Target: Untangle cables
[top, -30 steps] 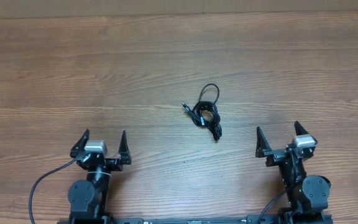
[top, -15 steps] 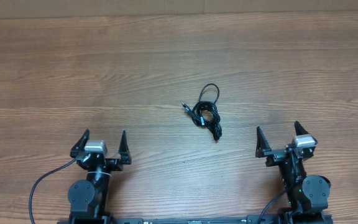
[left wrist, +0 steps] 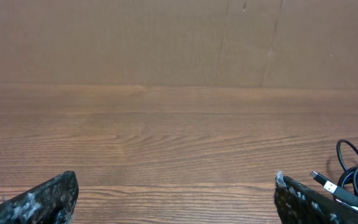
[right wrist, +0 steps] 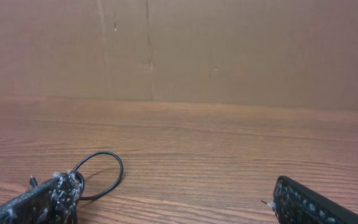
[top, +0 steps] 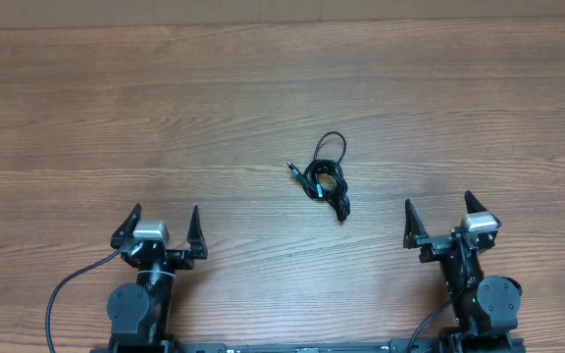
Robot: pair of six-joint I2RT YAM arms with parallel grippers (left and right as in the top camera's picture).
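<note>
**Overhead view: both my claws empty, the knot waiting between them**

My left gripper (top: pixel 164 212) and my right gripper (top: pixel 438 202) both stand spread wide and hold nothing, at the near edge of the table (top: pixel 86 108). The cables (top: pixel 328 179) lie as one small black bundle on the bare wood. They sit out ahead and between my two claws, somewhat nearer my right side, and touch neither. One loop (top: pixel 333 147) arches off the far end, and a plug (left wrist: pixel 330 185) pokes out on the left.

My worry is the first pinch. The cords are thin and lie flat, so I judge a finger coming down could skate over them or jam into the wood instead of getting under. If I close on the dense middle, I would likely catch several strands at once, and pulling would tighten the knot rather than free it. One claw pulling alone would probably just drag the whole light bundle along. My wrist views show only the bundle's edge, so aiming from here is uncertain.
</note>
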